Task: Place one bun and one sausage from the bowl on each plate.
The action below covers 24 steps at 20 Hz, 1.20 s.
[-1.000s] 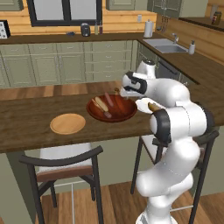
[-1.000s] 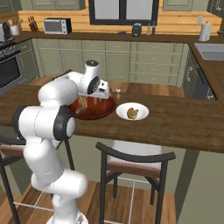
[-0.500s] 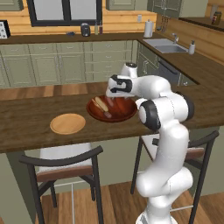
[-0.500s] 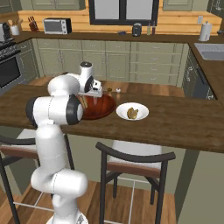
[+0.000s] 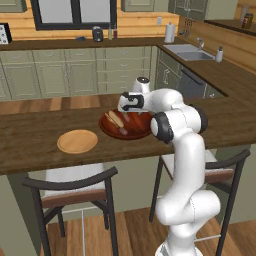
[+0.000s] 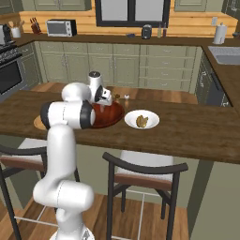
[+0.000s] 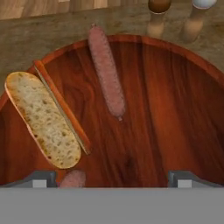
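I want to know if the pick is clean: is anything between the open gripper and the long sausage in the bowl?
Nothing visible is. In the hand view the gripper hangs open over the bowl, with bare wood between its fingertips and the long sausage. The bun's two halves lie off to one side.

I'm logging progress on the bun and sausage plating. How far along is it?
Partly done: the white plate holds one brownish item, apparently a bun; no sausage shows there. The tan plate is bare. In hand: nothing; the open gripper hovers over the bowl, which holds a bun and sausages. Left: a sausage for the white plate, a bun and sausage for the tan one.
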Tool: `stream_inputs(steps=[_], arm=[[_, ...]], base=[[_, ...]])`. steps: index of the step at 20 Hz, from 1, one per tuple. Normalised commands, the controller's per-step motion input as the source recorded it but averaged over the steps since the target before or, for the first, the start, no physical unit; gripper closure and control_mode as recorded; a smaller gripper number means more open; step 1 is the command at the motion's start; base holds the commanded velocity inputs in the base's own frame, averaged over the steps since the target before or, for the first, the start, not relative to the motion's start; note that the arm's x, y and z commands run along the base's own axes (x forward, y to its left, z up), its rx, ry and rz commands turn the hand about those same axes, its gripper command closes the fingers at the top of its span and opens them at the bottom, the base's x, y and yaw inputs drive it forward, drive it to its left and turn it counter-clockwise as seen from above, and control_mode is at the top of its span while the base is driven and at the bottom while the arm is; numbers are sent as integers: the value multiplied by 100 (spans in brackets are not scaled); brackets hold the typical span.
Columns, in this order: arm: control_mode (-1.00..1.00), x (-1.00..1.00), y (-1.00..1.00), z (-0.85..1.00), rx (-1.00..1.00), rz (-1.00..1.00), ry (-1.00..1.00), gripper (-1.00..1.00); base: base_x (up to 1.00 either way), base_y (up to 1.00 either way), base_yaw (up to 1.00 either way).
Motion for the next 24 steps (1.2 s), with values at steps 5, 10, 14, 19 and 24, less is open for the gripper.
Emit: stream_inputs(steps=[5, 10, 14, 19, 24], arm=[[-100, 37, 15, -41, -1, -5, -1, -100], [-100, 38, 3, -31, -1, -2, 0, -100], [-100, 30, 0, -39, 0, 0, 0, -100], [-100, 33, -3, -35, 0, 0, 0, -100], [-100, 9, 0, -48, 0, 0, 0, 100]], base=[[0, 0, 0], [0, 0, 0], [0, 0, 0], [0, 0, 0], [0, 0, 0]])
